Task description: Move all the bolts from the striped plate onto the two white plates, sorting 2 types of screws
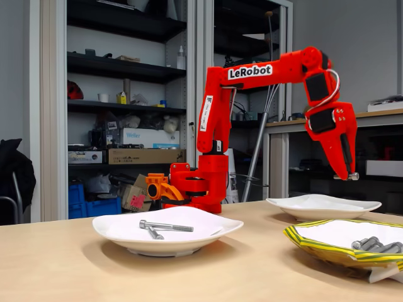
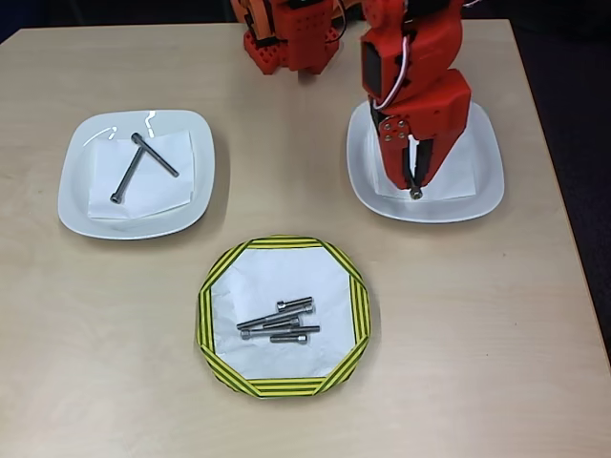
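Note:
The striped plate (image 2: 204,315) (image 1: 313,242) sits at the table's front with several bolts (image 2: 279,322) (image 1: 376,244) lying in a loose bunch in its centre. In the overhead view, the left white plate (image 2: 73,181) (image 1: 112,229) holds two long bolts (image 2: 143,164) (image 1: 165,226) that cross each other. My red gripper (image 2: 415,189) (image 1: 347,176) hangs above the right white plate (image 2: 487,181) (image 1: 324,206), pointing down and shut on a short bolt (image 2: 416,194) (image 1: 351,177) held at its tips, clear of the plate.
The arm's red base (image 2: 286,43) (image 1: 201,185) stands at the table's back edge. White paper sheets line the plates. Bare tabletop (image 2: 496,334) lies around the plates. Behind the table are shelves (image 1: 126,69) and a workbench (image 1: 378,116).

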You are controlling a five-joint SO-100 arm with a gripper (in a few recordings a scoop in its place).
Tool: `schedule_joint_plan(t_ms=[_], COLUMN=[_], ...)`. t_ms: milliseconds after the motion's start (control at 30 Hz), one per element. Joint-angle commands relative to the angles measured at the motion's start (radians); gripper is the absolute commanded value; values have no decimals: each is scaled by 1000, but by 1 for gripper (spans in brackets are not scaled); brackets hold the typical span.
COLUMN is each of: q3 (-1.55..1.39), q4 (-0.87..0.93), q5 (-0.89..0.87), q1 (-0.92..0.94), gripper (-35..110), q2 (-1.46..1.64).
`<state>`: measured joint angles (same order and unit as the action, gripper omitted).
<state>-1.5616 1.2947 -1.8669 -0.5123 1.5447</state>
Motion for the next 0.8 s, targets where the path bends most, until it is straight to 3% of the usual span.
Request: schedule_joint_plan(t_ms=[0,233,333,500,633,767], q3=[-117,-319,-442,-495,-449,-307], q4=[-66,-126,-195,-230,-241,-272], q5=[-153,-357,-305,-235,-86,255], q1=[-110,-221,-206,-150,-66,94], gripper=[0,0,13,16,15,14], q2=[114,270,370,417,399,282])
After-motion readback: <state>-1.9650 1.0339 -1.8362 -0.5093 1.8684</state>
